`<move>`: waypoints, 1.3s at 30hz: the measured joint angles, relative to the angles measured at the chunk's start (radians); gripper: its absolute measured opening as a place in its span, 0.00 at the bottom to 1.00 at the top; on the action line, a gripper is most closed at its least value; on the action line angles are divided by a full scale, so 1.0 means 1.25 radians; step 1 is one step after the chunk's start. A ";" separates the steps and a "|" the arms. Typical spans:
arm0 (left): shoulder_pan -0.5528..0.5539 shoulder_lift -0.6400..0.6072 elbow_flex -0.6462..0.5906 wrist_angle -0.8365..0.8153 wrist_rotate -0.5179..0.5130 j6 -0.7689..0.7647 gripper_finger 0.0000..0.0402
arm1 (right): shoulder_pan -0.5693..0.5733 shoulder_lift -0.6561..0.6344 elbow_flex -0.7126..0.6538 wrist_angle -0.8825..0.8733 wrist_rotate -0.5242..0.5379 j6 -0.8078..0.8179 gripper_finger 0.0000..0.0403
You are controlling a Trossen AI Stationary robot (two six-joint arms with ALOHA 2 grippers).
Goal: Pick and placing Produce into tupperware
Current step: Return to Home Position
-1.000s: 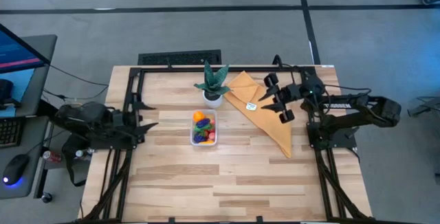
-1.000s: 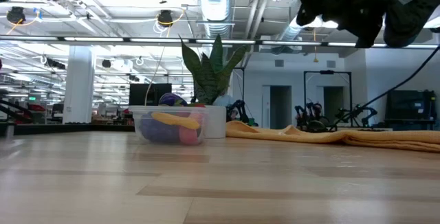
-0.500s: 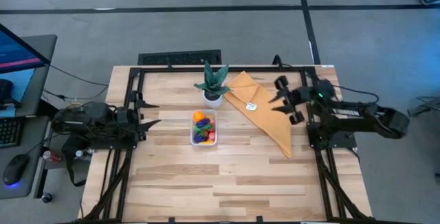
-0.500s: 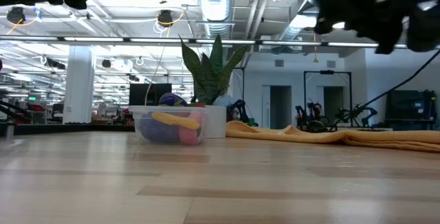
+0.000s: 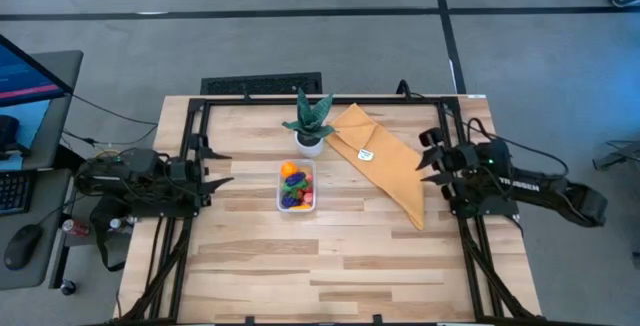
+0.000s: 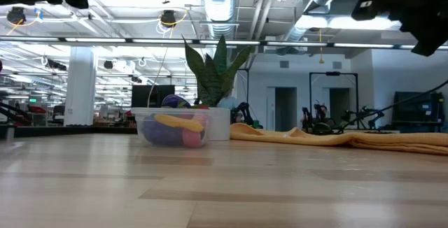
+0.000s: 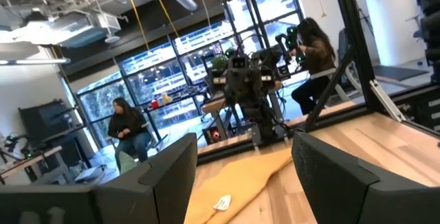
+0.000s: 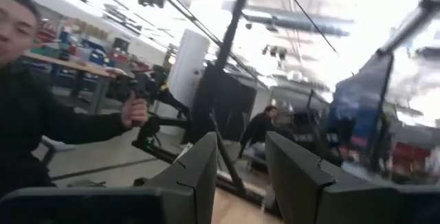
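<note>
The clear tupperware (image 5: 296,185) stands mid-table, also in the low view (image 6: 173,127), with several toy produce pieces inside: orange, purple, green and pink (image 5: 293,188). My left gripper (image 5: 222,167) is open and empty at the table's left edge, pointing toward the tupperware; its own view (image 7: 244,152) shows the wide gap. My right gripper (image 5: 430,156) is open and empty at the table's right edge, beside the mustard-yellow cloth (image 5: 382,162), raised above the table (image 6: 409,8).
A green-leafed plant in a white pot (image 5: 309,126) stands just behind the tupperware. The cloth lies flat from the back centre to the right. Bare wood table (image 5: 320,266) spreads across the near half. People sit in the room beyond (image 7: 127,131).
My right gripper has drawn back from above the cloth toward the table's right edge and slightly toward the near edge. The tupperware, produce and cloth have stayed where they were.
</note>
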 joint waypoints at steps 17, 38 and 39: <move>0.000 0.000 0.000 -0.038 0.016 -0.020 0.57 | 0.195 -0.070 0.000 -0.324 0.265 -0.216 0.29; 0.000 0.000 -0.008 -0.071 0.032 -0.052 0.57 | 0.524 -0.028 -0.001 -0.379 0.773 -0.273 0.29; -0.001 0.000 -0.008 -0.078 0.035 -0.057 0.57 | 0.524 -0.054 -0.001 -0.380 0.772 -0.273 0.29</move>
